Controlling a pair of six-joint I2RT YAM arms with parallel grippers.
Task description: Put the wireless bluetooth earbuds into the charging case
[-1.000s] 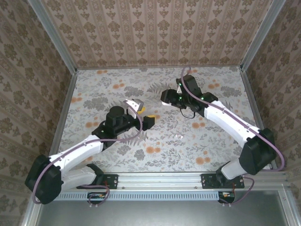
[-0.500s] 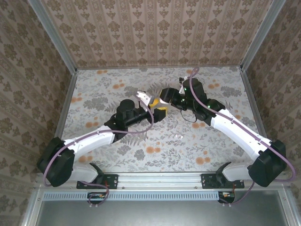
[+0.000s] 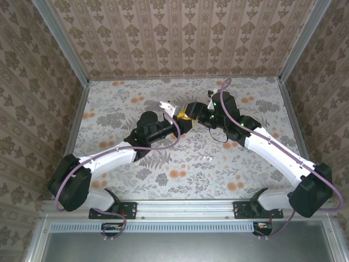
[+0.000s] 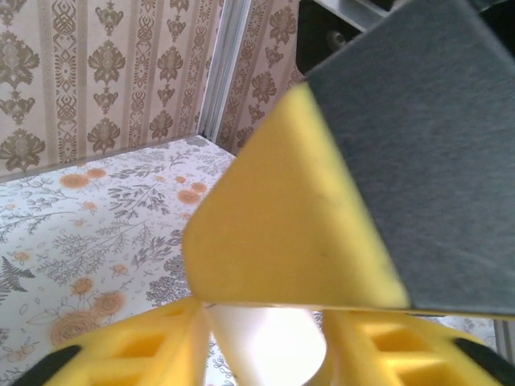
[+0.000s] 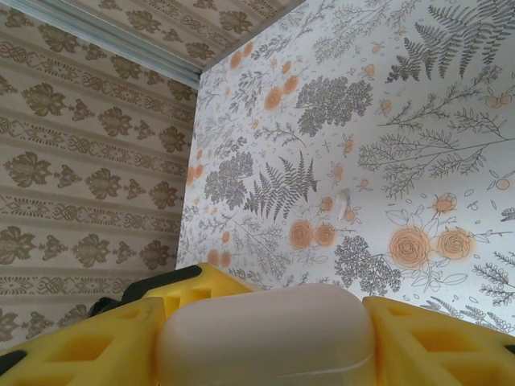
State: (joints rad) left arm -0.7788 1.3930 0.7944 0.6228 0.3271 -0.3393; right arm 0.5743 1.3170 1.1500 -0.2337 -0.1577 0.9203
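Nearest the arm bases, two tiny white plastic earbuds (image 3: 206, 158) are lying loose on the floral-patterned bench (image 3: 163, 177), touching or almost touching each other, near-side of the white rounded plastic charging case (image 5: 265, 334) and well below it. The right wrist view is showing them as pale specks (image 5: 347, 204) past the case.

Handling, as a guess: the earbuds are looking very light, hard, smooth and slippery, likely skidding or flicking away under a sloppy pinch. Best hold is probably fingertips only, across the body of one earbud at a time.

Further out, the right arm's yellow fingers (image 5: 418, 338) are pinching the case by its two sides, holding it up off the bench. The case is looking glossy and rounded, so it is likely prone to slipping.

Contents: a thin seam is running low on the case and the lid is looking closed. Nothing is showing inside, and both earbuds are out of it.

Just left of the case, the left arm's yellow fingers (image 4: 137, 354) are pinching a white smooth rounded piece (image 4: 269, 346). I cannot tell if it is the same case or a second one. In the top view the left fingers (image 3: 180, 116) and right fingers (image 3: 189, 111) are meeting tip to tip.

Beyond the case, the patterned back wall (image 3: 180, 38) is closing off the bench.
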